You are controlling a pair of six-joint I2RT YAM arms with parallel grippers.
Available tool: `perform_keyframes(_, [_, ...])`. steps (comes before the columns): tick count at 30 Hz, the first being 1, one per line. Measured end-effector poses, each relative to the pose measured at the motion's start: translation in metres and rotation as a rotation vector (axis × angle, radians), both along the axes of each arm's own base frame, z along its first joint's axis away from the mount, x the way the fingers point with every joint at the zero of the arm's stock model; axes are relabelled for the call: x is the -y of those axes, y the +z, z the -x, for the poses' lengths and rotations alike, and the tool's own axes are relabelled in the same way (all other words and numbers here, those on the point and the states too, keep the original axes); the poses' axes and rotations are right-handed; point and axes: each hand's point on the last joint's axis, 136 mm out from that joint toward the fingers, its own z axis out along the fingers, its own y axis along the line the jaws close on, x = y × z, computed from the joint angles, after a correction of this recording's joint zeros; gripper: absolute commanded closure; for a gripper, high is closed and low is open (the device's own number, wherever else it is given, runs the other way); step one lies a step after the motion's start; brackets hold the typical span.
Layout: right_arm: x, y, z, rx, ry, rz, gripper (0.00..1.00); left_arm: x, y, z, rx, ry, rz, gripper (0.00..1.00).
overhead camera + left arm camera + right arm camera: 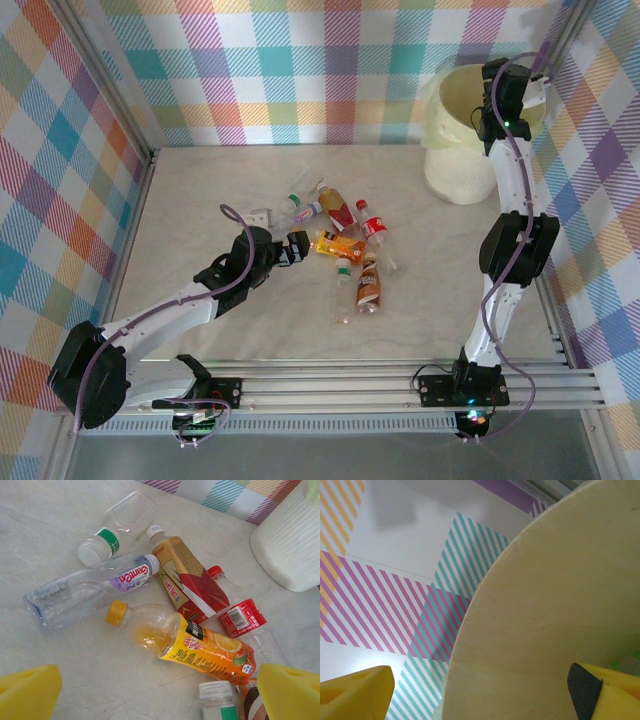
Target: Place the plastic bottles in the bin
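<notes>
Hovering my right gripper (480, 690) over the bin (455, 172), far right, jaws wide and seemingly empty, placed so anything released falls inside. My left gripper (297, 248) gapes just left of the bottles (345, 245) heaped mid-table, poised to pick one.

glossy clear plastic bottles (200, 647) on a matt marbled table (40, 530), smooth cream plastic bin (545, 630), matt yellow fingers (290, 690)

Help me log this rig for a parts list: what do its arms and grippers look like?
The left arm and right arm are white tubes joined by black housings, each trailed by a lilac cable. The left gripper and right gripper have yellow fingers; one right finger carries a black pad.
</notes>
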Motion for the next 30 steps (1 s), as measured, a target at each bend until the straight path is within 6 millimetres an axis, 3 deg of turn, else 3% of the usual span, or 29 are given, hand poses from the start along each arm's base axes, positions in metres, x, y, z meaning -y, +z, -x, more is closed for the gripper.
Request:
perform_keyframes(11, [-0.020,0.034,0.054,0.035,0.106,0.128,0.08,-0.001,-0.007,0.002,-0.014,0.003,-0.001,0.00])
perform_keyframes(19, [-0.057,0.051,0.088,0.094,0.327,0.408,0.07,-0.001,-0.007,0.002,-0.019,0.012,0.014,0.00])
perform_keyframes(24, [-0.089,0.043,0.113,0.098,0.503,0.562,0.02,-0.002,-0.010,0.001,-0.036,0.029,0.027,0.00])
perform_keyframes(30, [-0.139,0.007,0.149,0.090,0.741,0.680,0.00,0.000,-0.008,-0.004,-0.027,0.050,0.062,0.00])
